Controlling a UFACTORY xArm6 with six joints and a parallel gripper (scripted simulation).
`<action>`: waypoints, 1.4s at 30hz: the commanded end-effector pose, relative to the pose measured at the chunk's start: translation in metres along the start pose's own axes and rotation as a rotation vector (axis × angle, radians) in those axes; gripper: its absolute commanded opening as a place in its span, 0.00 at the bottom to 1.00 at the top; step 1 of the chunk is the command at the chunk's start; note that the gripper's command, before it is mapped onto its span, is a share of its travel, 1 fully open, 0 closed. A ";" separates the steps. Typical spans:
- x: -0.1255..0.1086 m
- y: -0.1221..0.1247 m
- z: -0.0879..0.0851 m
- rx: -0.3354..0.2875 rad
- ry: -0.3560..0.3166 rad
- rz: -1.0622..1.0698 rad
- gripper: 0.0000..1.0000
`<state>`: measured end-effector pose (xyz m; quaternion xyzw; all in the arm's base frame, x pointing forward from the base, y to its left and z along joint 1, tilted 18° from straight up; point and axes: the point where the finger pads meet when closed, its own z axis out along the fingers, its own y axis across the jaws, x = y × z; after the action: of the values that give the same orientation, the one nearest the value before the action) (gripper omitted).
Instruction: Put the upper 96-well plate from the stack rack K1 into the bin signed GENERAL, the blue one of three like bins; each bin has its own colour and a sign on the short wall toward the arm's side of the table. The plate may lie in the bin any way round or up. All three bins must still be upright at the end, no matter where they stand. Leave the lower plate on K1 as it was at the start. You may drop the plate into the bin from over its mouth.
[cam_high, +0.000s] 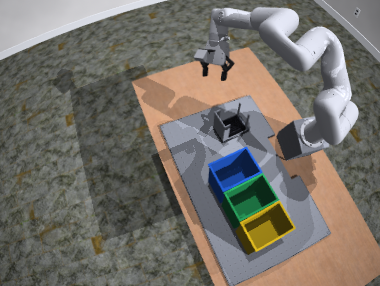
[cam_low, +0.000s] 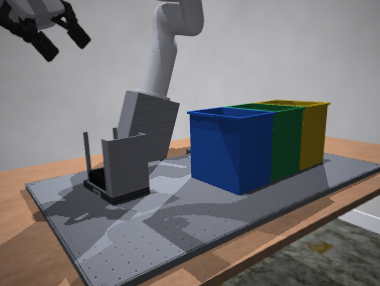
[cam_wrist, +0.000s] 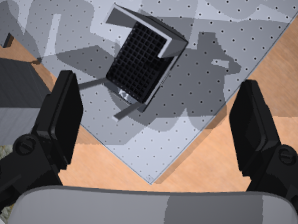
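Observation:
The stack rack K1 (cam_high: 231, 125) is a small grey frame with posts on the grey perforated mat; it also shows in the side view (cam_low: 117, 170) and the wrist view (cam_wrist: 143, 63). A black 96-well plate (cam_wrist: 137, 62) lies on top inside it; the lower plate is hidden beneath. The blue bin (cam_high: 235, 172) stands upright beside the rack, first in a row of three, and shows in the side view (cam_low: 231, 147). Its sign is not visible. My gripper (cam_high: 214, 69) is open and empty, high above the table beyond the rack; its fingers frame the wrist view (cam_wrist: 156, 125).
A green bin (cam_high: 250, 200) and a yellow bin (cam_high: 266, 227) stand upright in line with the blue one, touching side by side. The arm's base (cam_high: 297, 140) stands at the mat's right edge near the rack. The wooden table (cam_high: 200, 90) extends past the mat.

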<state>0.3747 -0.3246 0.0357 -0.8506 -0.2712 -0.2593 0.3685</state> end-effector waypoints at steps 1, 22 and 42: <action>0.001 0.000 -0.002 -0.004 -0.001 -0.003 1.00; -0.006 -0.007 0.018 -0.060 -0.110 0.110 1.00; -0.031 -0.043 0.060 -0.243 -0.351 0.322 1.00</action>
<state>0.3445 -0.2689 0.0039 -0.9406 -0.1740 -0.0956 0.2756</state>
